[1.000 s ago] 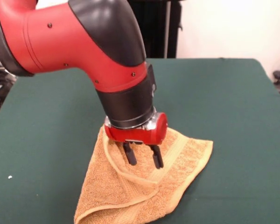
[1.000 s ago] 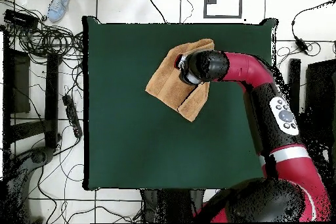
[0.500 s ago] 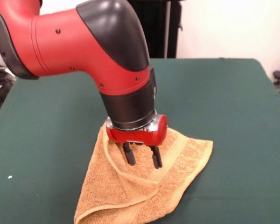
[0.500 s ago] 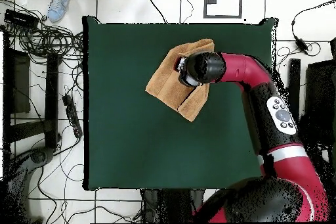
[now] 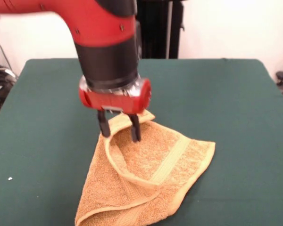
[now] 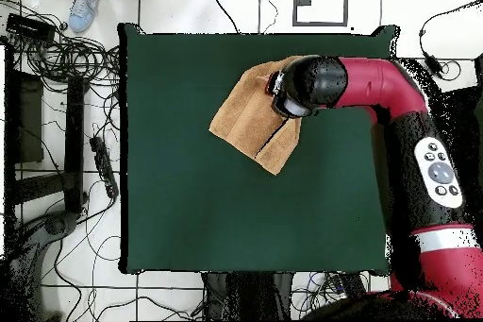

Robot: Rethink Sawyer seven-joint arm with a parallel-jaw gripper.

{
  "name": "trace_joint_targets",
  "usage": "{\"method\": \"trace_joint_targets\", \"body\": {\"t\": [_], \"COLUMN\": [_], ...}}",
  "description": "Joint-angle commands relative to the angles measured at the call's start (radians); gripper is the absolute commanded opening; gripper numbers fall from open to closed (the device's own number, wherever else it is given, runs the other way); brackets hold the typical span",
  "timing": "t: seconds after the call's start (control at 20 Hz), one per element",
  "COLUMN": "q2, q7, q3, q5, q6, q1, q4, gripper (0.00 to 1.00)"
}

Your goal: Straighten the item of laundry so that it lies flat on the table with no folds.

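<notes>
The orange-tan terry towel (image 5: 148,181) lies on the dark green worktop (image 5: 236,103) in the lower middle of the front view, folded over itself into a rough triangle, with a loose hem looping across its upper layer and a ribbed band running diagonally toward its right corner. Because the doubled layers hide part of the cloth, it cannot lie flat until a free edge is pulled out. The tool (image 5: 119,129) hangs straight down from the red and black arm (image 5: 104,42) at the towel's upper left tip, its two dark fingers (image 5: 104,126) parted and held in the air above the towel; they look empty, with nothing clamped between them. That placement seems chosen to take the topmost corner, which is the likeliest to unfold the layer. In the overhead view the towel sits in the upper middle of the worktop, partly under the wrist.
</notes>
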State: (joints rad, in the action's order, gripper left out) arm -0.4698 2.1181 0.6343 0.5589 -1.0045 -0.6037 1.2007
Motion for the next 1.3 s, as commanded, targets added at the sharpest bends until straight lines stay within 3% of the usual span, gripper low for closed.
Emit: {"method": "trace_joint_targets", "body": {"t": [0.05, 0.65, 1.3], "q2": [-0.068, 0.043, 0.128], "q7": [-0.336, -0.235, -0.177], "q3": [0.001, 0.007, 0.008], "q5": [0.037, 0.059, 0.044], "q6": [-0.152, 0.057, 0.174], "q1": [0.021, 0.009, 0.026], "q4": [0.032, 0.107, 0.106], "gripper": [1.0, 1.0, 1.0]}}
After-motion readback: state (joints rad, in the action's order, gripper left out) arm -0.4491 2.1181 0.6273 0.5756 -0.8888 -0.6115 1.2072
